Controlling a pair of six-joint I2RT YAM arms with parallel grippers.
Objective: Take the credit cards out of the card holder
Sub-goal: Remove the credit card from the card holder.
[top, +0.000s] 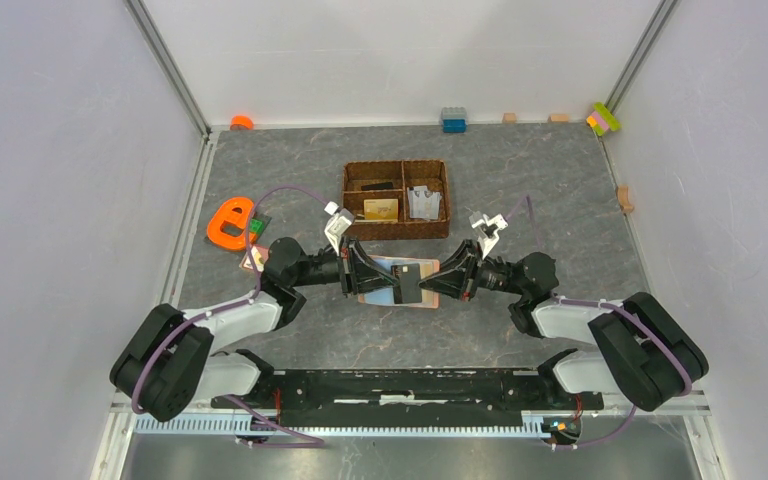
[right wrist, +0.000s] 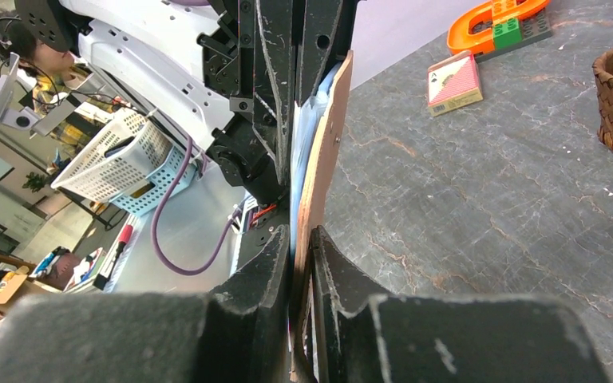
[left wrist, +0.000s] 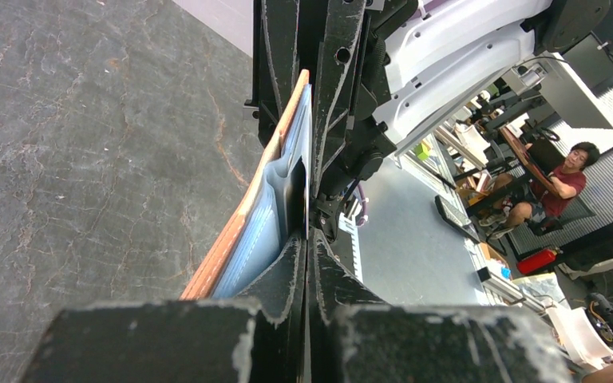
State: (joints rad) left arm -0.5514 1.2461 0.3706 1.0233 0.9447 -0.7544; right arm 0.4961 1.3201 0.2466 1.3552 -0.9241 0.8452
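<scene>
Right gripper (top: 428, 285) pinches the card holder's (right wrist: 319, 159) 3 o'clock edge so my left gripper (top: 392, 280), clamped on the dark card (top: 409, 283), can pull.

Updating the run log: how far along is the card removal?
Done: a gold-tan card lies in the basket. In hand: the right gripper clamps the card holder, while the left gripper looks shut on a dark card tucked in it. Left: pull that one out; no further card is visible.

Card holder (top: 385, 291) ends and dark card (top: 409, 284) edges beneath left gripper (top: 372, 274) and right gripper (top: 438, 282)
</scene>
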